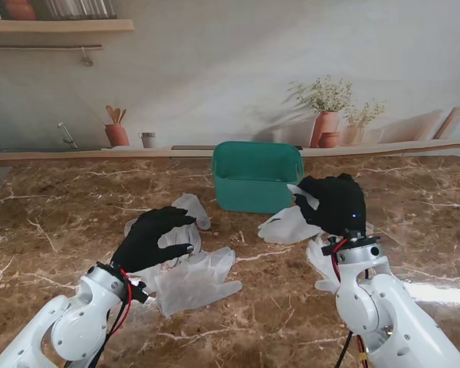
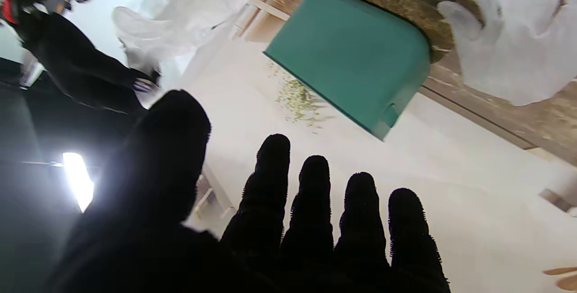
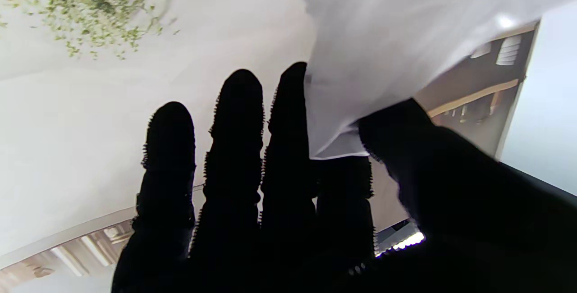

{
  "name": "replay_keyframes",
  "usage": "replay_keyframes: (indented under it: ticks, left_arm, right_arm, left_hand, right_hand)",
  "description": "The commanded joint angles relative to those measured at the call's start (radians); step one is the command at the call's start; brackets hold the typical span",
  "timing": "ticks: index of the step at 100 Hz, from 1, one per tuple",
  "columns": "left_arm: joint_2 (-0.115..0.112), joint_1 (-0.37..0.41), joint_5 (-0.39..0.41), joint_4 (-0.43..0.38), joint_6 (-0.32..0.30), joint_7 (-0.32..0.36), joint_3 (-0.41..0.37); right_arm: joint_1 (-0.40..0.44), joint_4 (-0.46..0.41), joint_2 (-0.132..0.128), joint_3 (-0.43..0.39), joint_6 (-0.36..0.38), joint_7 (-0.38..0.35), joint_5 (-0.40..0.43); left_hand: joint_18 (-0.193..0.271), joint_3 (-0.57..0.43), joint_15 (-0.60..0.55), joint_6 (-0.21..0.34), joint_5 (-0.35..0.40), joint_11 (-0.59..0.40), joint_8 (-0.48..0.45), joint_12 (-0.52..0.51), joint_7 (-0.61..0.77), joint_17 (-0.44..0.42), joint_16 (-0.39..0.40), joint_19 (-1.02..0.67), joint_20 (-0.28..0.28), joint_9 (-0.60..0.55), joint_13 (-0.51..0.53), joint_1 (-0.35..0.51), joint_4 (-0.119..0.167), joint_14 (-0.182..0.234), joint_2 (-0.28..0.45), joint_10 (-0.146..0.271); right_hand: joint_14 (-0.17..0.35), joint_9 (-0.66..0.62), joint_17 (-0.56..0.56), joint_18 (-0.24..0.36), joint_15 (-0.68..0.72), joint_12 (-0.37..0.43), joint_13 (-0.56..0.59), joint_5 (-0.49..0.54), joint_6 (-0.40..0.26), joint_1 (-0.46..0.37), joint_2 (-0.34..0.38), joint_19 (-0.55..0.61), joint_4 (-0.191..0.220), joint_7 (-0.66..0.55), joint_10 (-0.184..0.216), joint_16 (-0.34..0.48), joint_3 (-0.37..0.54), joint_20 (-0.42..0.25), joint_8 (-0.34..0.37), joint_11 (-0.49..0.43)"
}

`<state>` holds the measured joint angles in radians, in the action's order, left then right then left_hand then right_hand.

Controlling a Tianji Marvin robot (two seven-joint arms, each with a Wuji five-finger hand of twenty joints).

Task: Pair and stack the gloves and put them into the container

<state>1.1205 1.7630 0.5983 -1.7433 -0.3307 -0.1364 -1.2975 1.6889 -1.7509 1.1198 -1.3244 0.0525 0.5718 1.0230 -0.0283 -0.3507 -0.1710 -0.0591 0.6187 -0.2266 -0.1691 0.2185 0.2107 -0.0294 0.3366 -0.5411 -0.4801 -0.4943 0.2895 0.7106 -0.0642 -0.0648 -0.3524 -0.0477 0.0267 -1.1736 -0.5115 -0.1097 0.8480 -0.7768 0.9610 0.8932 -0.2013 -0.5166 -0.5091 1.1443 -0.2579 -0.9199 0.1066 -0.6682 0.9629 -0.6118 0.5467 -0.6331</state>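
Several translucent white gloves lie on the marble table. One glove (image 1: 195, 280) lies flat near me beside my left hand (image 1: 155, 238), which hovers open, fingers spread, above more gloves (image 1: 192, 208). My right hand (image 1: 336, 202) is raised close to the green container (image 1: 257, 175) and pinches a white glove (image 1: 290, 225) between thumb and index finger. In the right wrist view that glove (image 3: 396, 45) hangs from the thumb. The left wrist view shows the container (image 2: 349, 56) and a glove (image 2: 518, 36) on the table.
Another white glove (image 1: 322, 264) lies partly under my right wrist. A wooden ledge (image 1: 77, 156) runs along the table's far edge. The wall behind is a printed kitchen scene with potted plants.
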Motion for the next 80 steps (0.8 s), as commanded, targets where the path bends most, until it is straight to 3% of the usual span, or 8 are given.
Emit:
replay_keyframes:
  ticks: [1, 10, 29, 33, 41, 80]
  left_arm:
    - [-0.006, 0.001, 0.013, -0.013, -0.016, 0.012, 0.011]
    - [-0.009, 0.004, 0.043, -0.025, -0.036, 0.007, 0.015]
    - [-0.009, 0.016, 0.079, -0.059, -0.057, -0.014, 0.024]
    - [-0.011, 0.017, 0.079, -0.065, -0.061, -0.006, 0.026]
    - [-0.016, 0.017, 0.084, -0.076, -0.054, 0.017, 0.034]
    - [-0.022, -0.028, 0.064, -0.055, 0.062, 0.066, 0.125]
  right_arm:
    - [-0.003, -0.008, 0.016, 0.032, -0.012, -0.013, -0.015]
    - [-0.015, -0.008, 0.021, 0.066, -0.043, -0.014, -0.032]
    - [-0.053, 0.002, 0.037, 0.127, -0.131, -0.011, -0.080]
    - [-0.060, 0.000, 0.041, 0.138, -0.150, -0.012, -0.095]
    - [-0.073, -0.002, 0.049, 0.158, -0.172, -0.008, -0.118]
    - [-0.098, -0.069, 0.085, 0.214, -0.201, 0.044, -0.210]
  left_hand:
    - [-0.012, -0.101, -0.017, 0.040, 0.012, -0.021, -0.026, 0.010, 0.039, -0.020, 0.023, -0.031, -0.028, -0.033, 0.015, -0.051, -0.015, -0.024, -0.042, 0.000]
    - [-0.036, -0.170, -0.033, 0.057, 0.007, -0.048, -0.079, 0.062, 0.113, -0.027, 0.065, -0.029, -0.075, -0.058, 0.029, -0.082, -0.024, -0.038, -0.082, 0.009]
    - [-0.083, -0.228, -0.149, 0.120, 0.059, -0.139, -0.316, 0.264, 0.396, -0.040, 0.294, -0.052, -0.216, -0.147, 0.085, -0.114, -0.035, -0.062, -0.121, 0.042]
    - [-0.087, -0.206, -0.164, 0.133, 0.077, -0.150, -0.344, 0.290, 0.429, -0.040, 0.328, -0.071, -0.238, -0.170, 0.101, -0.101, -0.058, -0.065, -0.130, 0.046]
    - [-0.095, -0.207, -0.168, 0.115, 0.086, -0.143, -0.309, 0.305, 0.377, -0.043, 0.362, -0.114, -0.278, -0.179, 0.117, -0.111, -0.035, -0.072, -0.119, 0.050]
    - [-0.125, -0.212, -0.161, 0.074, 0.160, -0.131, -0.194, 0.290, 0.282, -0.042, 0.368, -0.233, -0.352, -0.201, 0.139, -0.098, -0.035, -0.089, -0.130, 0.032]
  right_hand:
    - [0.012, -0.024, -0.008, -0.011, 0.015, -0.010, 0.035, -0.011, -0.044, -0.023, 0.019, 0.039, -0.024, 0.001, 0.011, -0.014, 0.017, -0.031, 0.015, -0.012]
    - [0.008, -0.032, -0.011, -0.015, 0.028, -0.011, 0.043, -0.006, -0.032, -0.023, 0.013, 0.048, -0.023, 0.000, 0.002, -0.020, 0.022, -0.035, 0.011, -0.019]
    - [-0.002, -0.039, -0.008, -0.024, 0.044, -0.008, 0.045, 0.000, -0.010, -0.027, 0.003, 0.058, -0.021, -0.004, -0.012, -0.028, 0.029, -0.041, 0.002, -0.028]
    - [-0.005, -0.040, -0.008, -0.025, 0.048, -0.008, 0.046, 0.000, -0.006, -0.028, 0.003, 0.061, -0.020, -0.005, -0.015, -0.030, 0.030, -0.042, 0.000, -0.031]
    - [-0.006, -0.042, -0.008, -0.027, 0.055, -0.006, 0.046, 0.002, -0.001, -0.028, 0.000, 0.066, -0.020, -0.006, -0.019, -0.032, 0.030, -0.045, -0.005, -0.036]
    - [-0.009, -0.040, -0.002, -0.028, 0.059, -0.002, 0.041, 0.002, 0.005, -0.033, 0.000, 0.068, -0.019, -0.010, -0.021, -0.033, 0.030, -0.045, -0.013, -0.041]
